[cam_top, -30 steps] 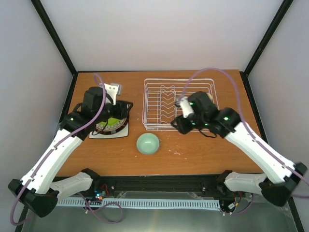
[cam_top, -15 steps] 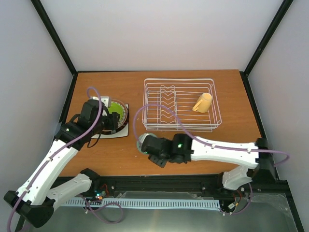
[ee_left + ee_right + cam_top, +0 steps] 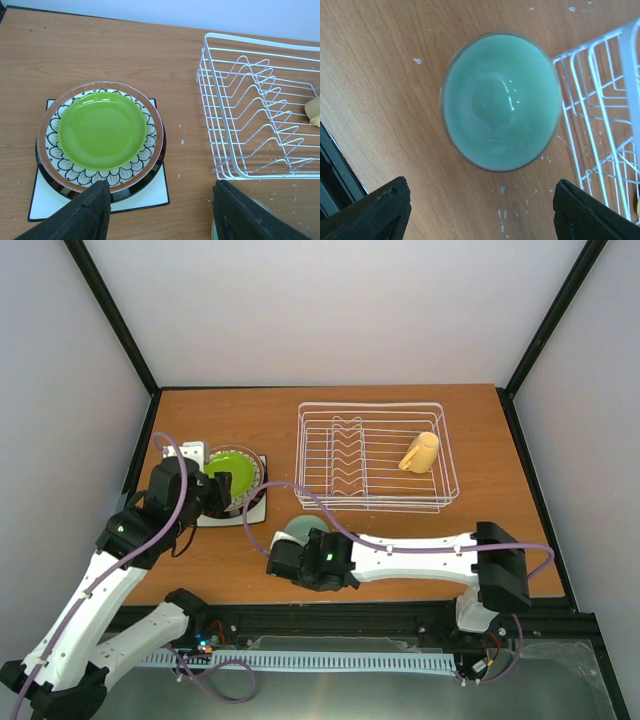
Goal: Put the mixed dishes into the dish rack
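Right arm on the bowl.

- The bowl (image 3: 501, 100) sits upright, mouth up, on the table (image 3: 380, 75), just off the near-left corner of the rack (image 3: 600, 115). Its rim is very close to the corner wire; we cannot tell whether they touch.
- The right gripper (image 3: 477, 200) looks down at a tilt on the bowl. The bowl lies just ahead of the jaws and centred on the gap between them. It is round, so we have no long axis to line up with.
- The right jaws are spread wide, but narrower than the bowl. They hold nothing and touch nothing.
- We judge that the grasp turns on getting one jaw inside the rim and one outside. The rack side leaves little room, so the free side looks safer.
- The right arm is clearly the nearer one. It reaches across the table in the top view, with the bowl half hidden under its wrist.
- The left gripper (image 3: 159, 212) is also spread and empty. It hangs above the plates (image 3: 102, 131), which lie stacked flat, well left of the rack.
- The mug (image 3: 420, 452) already lies in the rack, at its right end.
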Controlling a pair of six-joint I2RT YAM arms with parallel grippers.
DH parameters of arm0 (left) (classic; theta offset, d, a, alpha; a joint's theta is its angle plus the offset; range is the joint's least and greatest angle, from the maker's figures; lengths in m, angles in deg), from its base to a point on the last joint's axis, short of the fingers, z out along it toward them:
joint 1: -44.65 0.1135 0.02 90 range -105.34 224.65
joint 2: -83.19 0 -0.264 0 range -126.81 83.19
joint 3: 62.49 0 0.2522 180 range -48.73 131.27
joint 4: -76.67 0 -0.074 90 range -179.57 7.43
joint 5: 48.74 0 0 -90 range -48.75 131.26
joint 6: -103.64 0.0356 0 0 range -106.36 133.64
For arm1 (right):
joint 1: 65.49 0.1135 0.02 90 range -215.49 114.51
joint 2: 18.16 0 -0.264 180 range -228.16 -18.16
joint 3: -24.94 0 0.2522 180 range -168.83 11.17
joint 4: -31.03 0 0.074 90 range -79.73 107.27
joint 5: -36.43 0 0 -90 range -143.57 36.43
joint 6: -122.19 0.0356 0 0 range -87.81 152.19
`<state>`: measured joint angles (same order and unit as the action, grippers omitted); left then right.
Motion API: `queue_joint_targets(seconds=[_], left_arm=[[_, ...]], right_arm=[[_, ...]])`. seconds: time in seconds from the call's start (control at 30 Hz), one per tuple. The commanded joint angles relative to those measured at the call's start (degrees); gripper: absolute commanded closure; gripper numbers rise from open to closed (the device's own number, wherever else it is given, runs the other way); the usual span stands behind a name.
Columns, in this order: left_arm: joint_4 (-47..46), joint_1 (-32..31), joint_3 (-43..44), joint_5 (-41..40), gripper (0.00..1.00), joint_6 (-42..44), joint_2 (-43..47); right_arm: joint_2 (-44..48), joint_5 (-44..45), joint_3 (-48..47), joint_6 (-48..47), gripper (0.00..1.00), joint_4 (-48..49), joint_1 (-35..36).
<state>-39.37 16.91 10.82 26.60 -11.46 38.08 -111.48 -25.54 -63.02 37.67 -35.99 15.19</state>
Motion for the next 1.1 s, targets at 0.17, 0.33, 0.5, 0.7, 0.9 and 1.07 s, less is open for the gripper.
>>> queue_joint_targets(seconds=[0.17, 0.33, 0.5, 0.7, 0.9, 1.07], left_arm=[[-0.9, 0.2, 0.2, -1.7, 0.43, -1.0, 2.6], [-1.1, 0.2, 0.1, -1.4, 0.43, -0.8, 3.0], [-1.4, 0.2, 0.0, -1.6, 0.43, -0.7, 3.5], [-1.7, 0.2, -0.2, -2.6, 0.43, -0.4, 3.8], [-3.2, 0.2, -0.7, -2.8, 0.43, 0.4, 2.7], [-4.7, 0.2, -2.0, -2.6, 0.44, 0.6, 2.1]], right_arm=[[-5.5, 0.2, -1.5, -0.8, 0.21, 5.3, 3.0], [-7.5, 0.0, -1.7, -0.8, 0.2, 6.5, 3.0], [-9.6, 0.8, -1.6, -2.1, 0.18, 8.7, 2.7], [-10.1, 1.8, -1.4, -2.8, 0.18, 10.8, 0.2], [-10.5, 0.5, -0.7, -4.2, 0.17, 12.2, -3.4], [-11.8, -3.0, -0.1, -5.0, 0.17, 12.9, -5.2]])
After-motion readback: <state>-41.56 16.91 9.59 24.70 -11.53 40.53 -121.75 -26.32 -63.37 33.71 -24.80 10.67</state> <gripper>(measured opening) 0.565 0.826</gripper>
